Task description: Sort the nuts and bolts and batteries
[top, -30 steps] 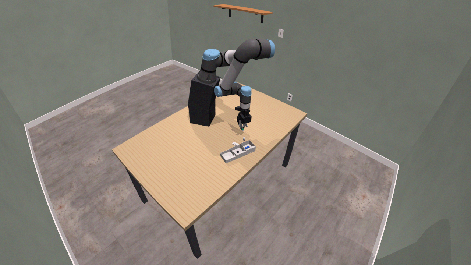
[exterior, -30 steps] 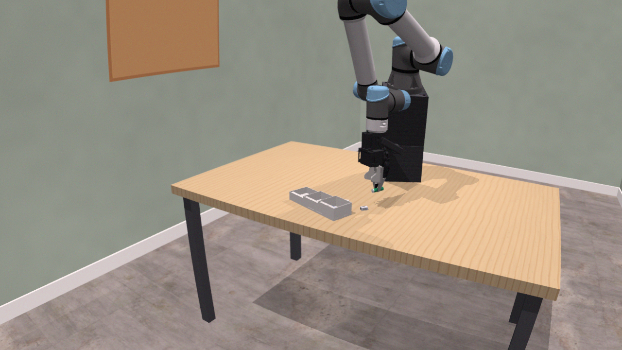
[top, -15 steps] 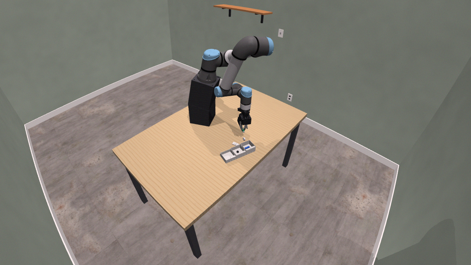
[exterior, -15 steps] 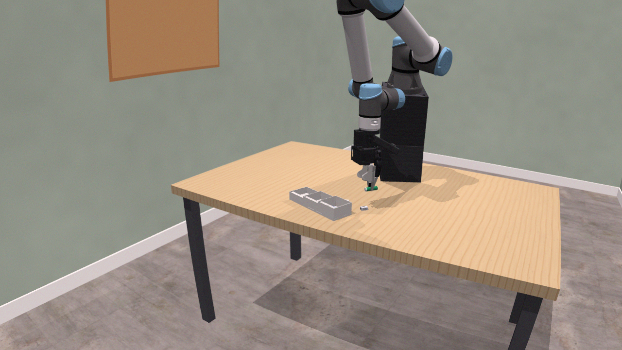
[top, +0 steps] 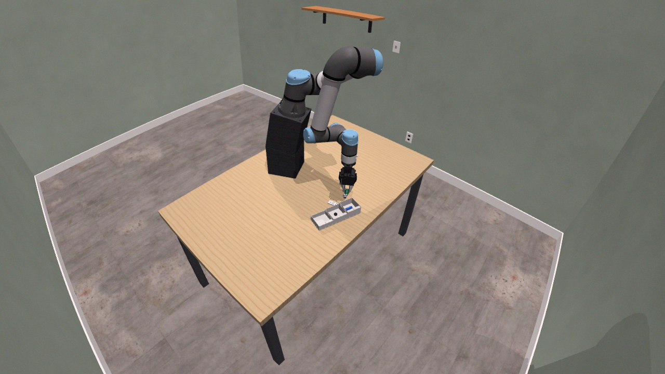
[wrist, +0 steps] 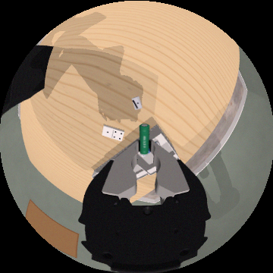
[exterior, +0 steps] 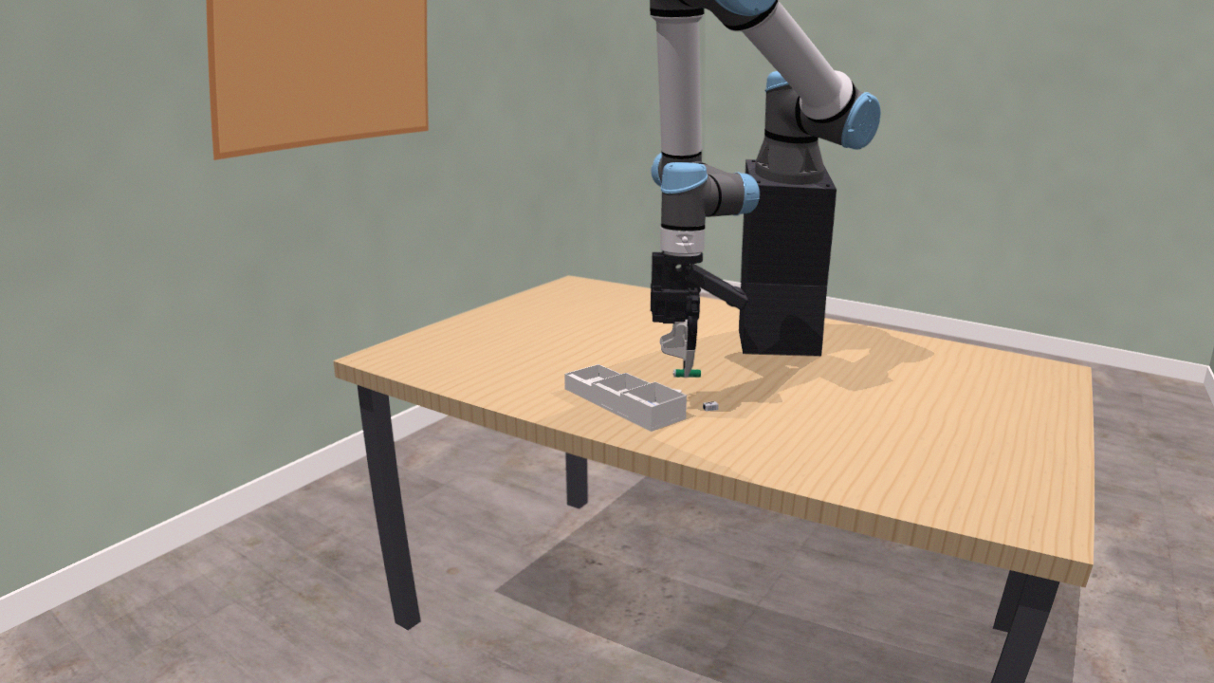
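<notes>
The green battery (top: pixel 346 191) (wrist: pixel 144 139) is clamped between the jaws of the gripper (top: pixel 345 194) (exterior: pixel 688 371) (wrist: pixel 144 140), right of centre in the top view and above the table (top: pixel 241 232) (exterior: pixel 891 415) (wrist: pixel 189 45). Just below it in that view, the three-compartment tray (top: pixel 338 220) (exterior: pixel 623 407) (wrist: pixel 167 133) sits upright, a blue battery (top: pixel 348 208) in its right compartment. A domino (top: pixel 332 202) (wrist: pixel 113 133) lies near the tray.

The gripper (exterior: pixel 688 372) is pinching a green battery (exterior: pixel 688 373) above the wooden table (exterior: pixel 891 441), and the battery is lying level between the fingertips. A grey three-part tray (exterior: pixel 626 409) is standing upright on the table near the gripper. A small grey and dark object (exterior: pixel 710 406) is resting just beside the tray. The robot arm (exterior: pixel 680 93) is reaching down from a black pedestal (exterior: pixel 784 263).
</notes>
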Controlling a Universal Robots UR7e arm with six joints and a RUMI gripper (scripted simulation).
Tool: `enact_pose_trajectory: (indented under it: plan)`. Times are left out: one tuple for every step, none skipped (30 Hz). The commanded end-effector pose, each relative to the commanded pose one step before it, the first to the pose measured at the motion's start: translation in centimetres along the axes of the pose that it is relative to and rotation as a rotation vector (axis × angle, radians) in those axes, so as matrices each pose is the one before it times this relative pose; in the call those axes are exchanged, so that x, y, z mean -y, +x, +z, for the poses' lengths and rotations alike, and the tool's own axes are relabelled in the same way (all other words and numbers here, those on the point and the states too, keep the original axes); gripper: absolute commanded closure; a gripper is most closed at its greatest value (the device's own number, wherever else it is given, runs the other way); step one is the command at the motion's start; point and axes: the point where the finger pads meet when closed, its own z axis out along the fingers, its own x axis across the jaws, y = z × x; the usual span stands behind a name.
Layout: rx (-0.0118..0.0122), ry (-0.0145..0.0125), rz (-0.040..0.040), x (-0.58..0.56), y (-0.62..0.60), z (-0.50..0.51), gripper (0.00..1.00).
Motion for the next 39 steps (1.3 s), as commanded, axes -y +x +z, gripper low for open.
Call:
enact_pose_trajectory:
  plan:
    - [0.00563, 0.00063, 0.15671, -3.306, 1.283, 0.172, 1.0]
    - [-0.00093, -0.00066, 0.02531, -0.525, 0.29, 0.009, 1.0]
    - [-0.00093, -0.00065, 0.0253, -0.514, 0.315, 0.011, 1.0]
    - [-0.00094, -0.00064, 0.02529, -0.508, 0.32, 0.011, 1.0]
    - [-0.00095, -0.00063, 0.02528, -0.434, 0.289, 0.01, 1.0]
    - [0.0, 0.0, 0.0, 0.0, 0.0, 0.0, 1.0]
    - [0.0, 0.0, 0.0, 0.0, 0.0, 0.0, 1.0]
    - [-0.00189, -0.00138, 0.07227, 0.0, 0.0, 0.0, 1.0]
    - [-0.00067, -0.00038, 0.01817, -0.105, 0.091, 0.003, 1.0]
    - [0.00012, 0.00006, 0.02278, -0.078, 0.072, 0.003, 1.0]
    - [0.0004, 0.00025, 0.02527, -0.057, 0.056, 0.002, 1.0]
    - [0.00052, 0.0003, 0.02524, -0.039, 0.041, 0.001, 1.0]
    - [0.00063, 0.00033, 0.02513, -0.026, 0.025, 0.0, 1.0]
    - [0.00074, 0.00035, 0.02511, -0.012, 0.016, 0.0, 1.0]
    - [0.00085, 0.00036, 0.0251, -0.003, 0.005, 0.0, 1.0]
    - [0.00095, 0.00036, 0.02509, 0.005, -0.004, 0.0, 1.0]
    - [0.00104, 0.00035, 0.02508, 0.01, -0.012, 0.0, 1.0]
    - [0.00112, 0.00034, 0.02507, 0.014, -0.018, 0.0, 1.0]
    - [0.0012, 0.00031, 0.02506, 0.017, -0.022, 0.0, 1.0]
    - [0.00127, 0.00027, 0.02506, 0.018, -0.026, 0.0, 1.0]
    - [0.00133, 0.00022, 0.02505, 0.015, -0.032, -0.001, 1.0]
    - [0.00139, 0.00016, 0.02504, 0.02, -0.029, 0.0, 1.0]
    - [0.0, 0.0, 0.0, 0.0, 0.0, 0.0, 1.0]
    - [0.0, 0.0, 0.0, 0.0, 0.0, 0.0, 1.0]
    - [0.00422, 0.00003, 0.07162, 0.017, -0.028, 0.0, 1.0]
    - [0.0011, -0.00011, 0.01799, 0.014, -0.029, 0.0, 1.0]
    - [0.00141, -0.00025, 0.02263, 0.013, -0.028, 0.0, 1.0]
    - [0.00159, -0.00041, 0.02511, 0.012, -0.027, 0.0, 1.0]
    - [0.00161, -0.00057, 0.02509, 0.011, -0.025, 0.0, 1.0]
    - [0.00162, -0.00077, 0.02497, 0.006, -0.026, 0.0, 1.0]
    - [0.00164, -0.00102, 0.02494, 0.008, -0.021, 0.0, 1.0]
    - [0.00073, -0.00054, 0.01097, 0.007, -0.019, 0.0, 1.0]
    - [0.0, 0.0, 0.0, 0.006, -0.016, 0.0, 1.0]
    - [0.0, 0.0, 0.0, 0.005, -0.014, 0.0, 1.0]
    - [0.0, 0.0, 0.0, 0.004, -0.012, 0.0, 1.0]
    - [0.0, 0.0, 0.0, 0.004, -0.01, 0.0, 1.0]
    - [0.0, 0.0, 0.0, 0.003, -0.008, 0.0, 1.0]
    - [0.0, 0.0, 0.0, 0.002, -0.006, 0.0, 1.0]
    - [0.0, 0.0, 0.0, 0.002, -0.004, 0.0, 1.0]
